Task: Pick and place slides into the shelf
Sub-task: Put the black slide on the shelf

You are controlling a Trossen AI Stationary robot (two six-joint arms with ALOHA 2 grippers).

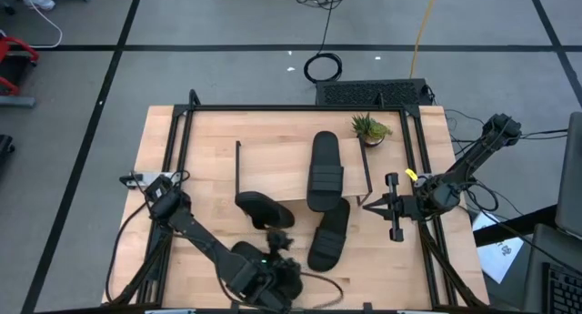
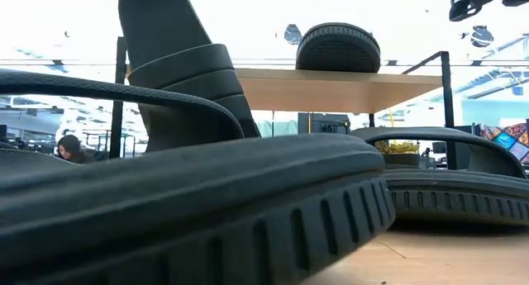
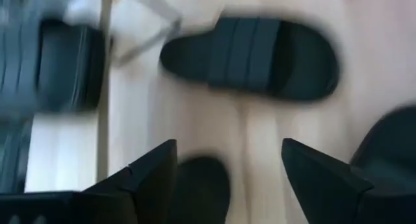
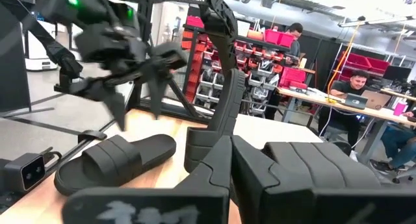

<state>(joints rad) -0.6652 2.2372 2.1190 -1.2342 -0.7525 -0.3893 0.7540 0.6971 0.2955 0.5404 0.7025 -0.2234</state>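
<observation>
Left gripper (image 1: 284,241) hung jaws apart, empty, over a slide (image 1: 329,234) lying on the table | right gripper (image 1: 396,214) clenched, idle | another slide (image 1: 325,171) lay on the shelf (image 1: 273,173) | advice: probably straddle the strap squarely before closing.

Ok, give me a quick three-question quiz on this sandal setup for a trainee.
1. How many slides rest on top of the shelf?
2. True or false: the right gripper holds a slide.
3. The left gripper is: A open, B shut on a slide, C out of view.
Key: 1 one, the top slide; 2 false, it is shut on nothing, beside the shelf; 3 A.
</observation>
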